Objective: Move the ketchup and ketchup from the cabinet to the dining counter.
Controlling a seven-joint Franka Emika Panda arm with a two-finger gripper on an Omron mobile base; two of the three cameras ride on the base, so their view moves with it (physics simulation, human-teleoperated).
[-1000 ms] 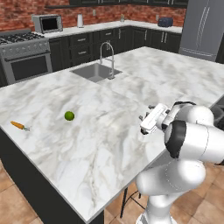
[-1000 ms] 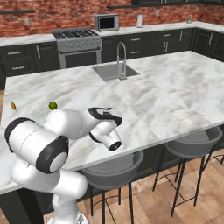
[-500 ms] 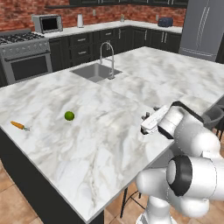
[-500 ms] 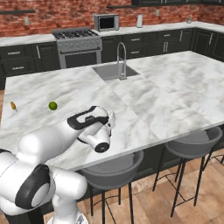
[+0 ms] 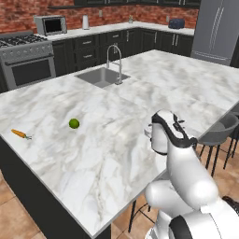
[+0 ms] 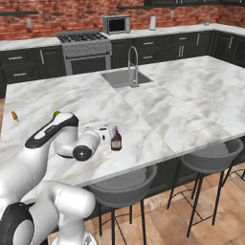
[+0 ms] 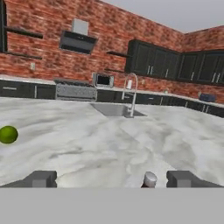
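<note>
Right base view had the gripper (image 6: pixel 109 136) low over the dining counter (image 6: pixel 191 110), fingers spread wide, gripping nothing. Dark maroon ketchup (image 6: pixel 116 139) stood upright on the marble just beside the fingertips, possibly touching, hard to tell. Farther: lime (image 5: pixel 73 123), carrot (image 5: pixel 19 134), then sink (image 6: pixel 125 78) and faucet (image 6: pixel 132 64).

The pincer (image 7: pixel 111 178) sits low over the marble counter (image 7: pixel 100 148), its two dark tips (image 7: pixel 41 178) spread wide apart with nothing clamped. Between them, close beside the right tip, rises the pale cap of a bottle (image 7: pixel 149 179). A lime (image 7: pixel 8 134) lies ahead, far to the left. Straight ahead stand the sink (image 7: pixel 114 110) and arched faucet (image 7: pixel 131 94), with a stove (image 7: pixel 75 91) and microwave (image 7: pixel 103 80) against the brick wall beyond.
</note>
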